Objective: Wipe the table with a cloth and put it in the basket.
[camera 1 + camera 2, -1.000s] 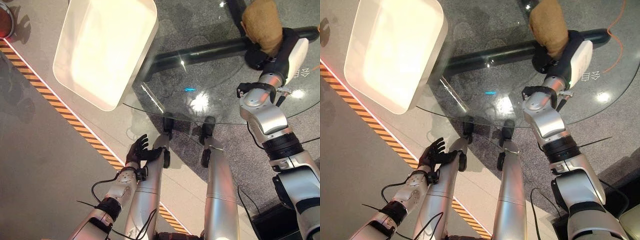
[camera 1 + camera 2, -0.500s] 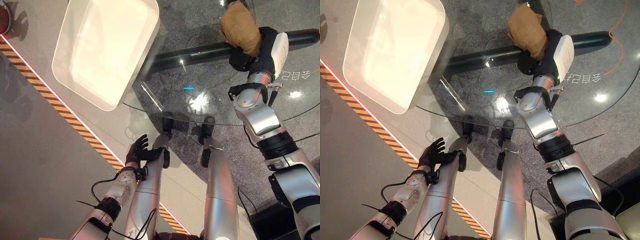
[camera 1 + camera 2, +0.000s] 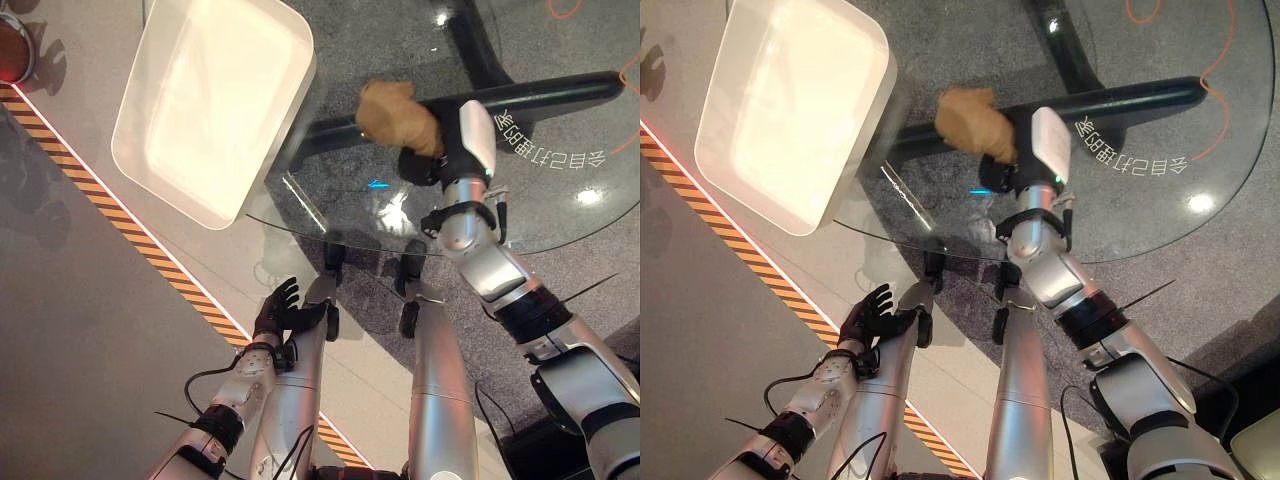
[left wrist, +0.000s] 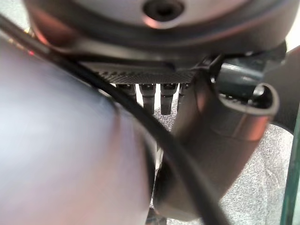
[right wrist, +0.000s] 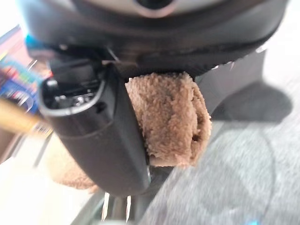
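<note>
In the lower left of the head views, the left hand (image 3: 281, 312) hung low beside the robot with its fingers straight and loosely spread, and it held nothing. Above it, the round glass table (image 3: 560, 215) crossed the middle and the right of the frame. The right hand (image 3: 432, 162) reached over the near part of the glass, a little right of the centre. The cloth (image 3: 396, 114) was a brown, fluffy towel, bunched into a thick lump. It stuck out past the hand toward the upper left. In the right wrist view the cloth (image 5: 169, 119) was folded thick, pressed against the palm, with the dark thumb (image 5: 96, 136) closed along its side. Farther, in the upper left of the frame, stood the white basket (image 3: 283, 108), its rim near the cloth but apart from it.
</note>
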